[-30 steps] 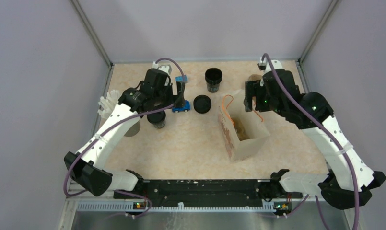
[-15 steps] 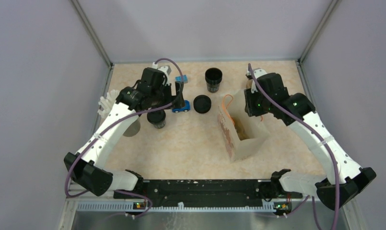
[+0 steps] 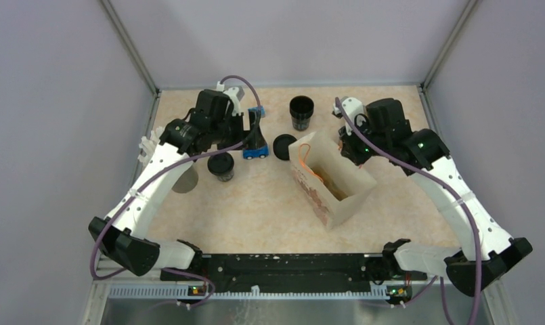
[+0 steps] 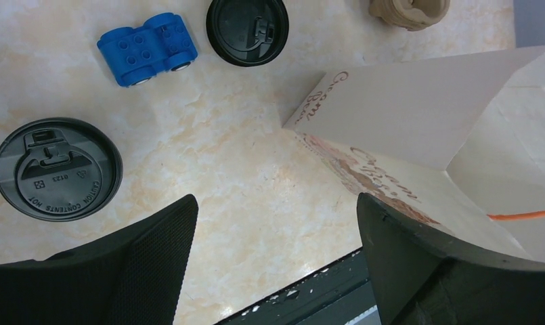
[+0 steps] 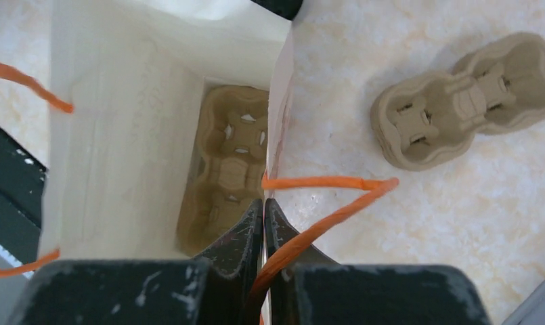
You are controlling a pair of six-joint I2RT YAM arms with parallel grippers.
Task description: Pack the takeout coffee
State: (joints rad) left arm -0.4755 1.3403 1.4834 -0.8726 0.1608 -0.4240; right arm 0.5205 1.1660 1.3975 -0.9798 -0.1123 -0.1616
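One black takeout coffee cup (image 3: 221, 166) with its lid on stands left of centre; its top (image 4: 57, 169) shows in the left wrist view. A second black cup (image 3: 301, 112) stands open at the back, and a loose black lid (image 3: 284, 147) (image 4: 248, 30) lies in front of it. My left gripper (image 3: 254, 135) (image 4: 276, 203) hangs open and empty above the table by the blue toy car (image 3: 256, 152). My right gripper (image 3: 344, 144) (image 5: 264, 203) is shut on the far wall of the paper bag (image 3: 340, 193) (image 5: 120, 135), beside an orange handle (image 5: 323, 183).
A pulp carrier (image 5: 229, 169) lies inside the bag, and another (image 5: 466, 98) (image 4: 409, 10) sits on the table behind it. The toy car (image 4: 147, 49) is next to the loose lid. A grey cup (image 3: 187, 181) and white utensils (image 3: 147, 145) are at the left edge.
My right gripper has closed on the bag's wall and moved left, shifting the bag's mouth toward the loose lid. The left gripper has drifted slightly upward.
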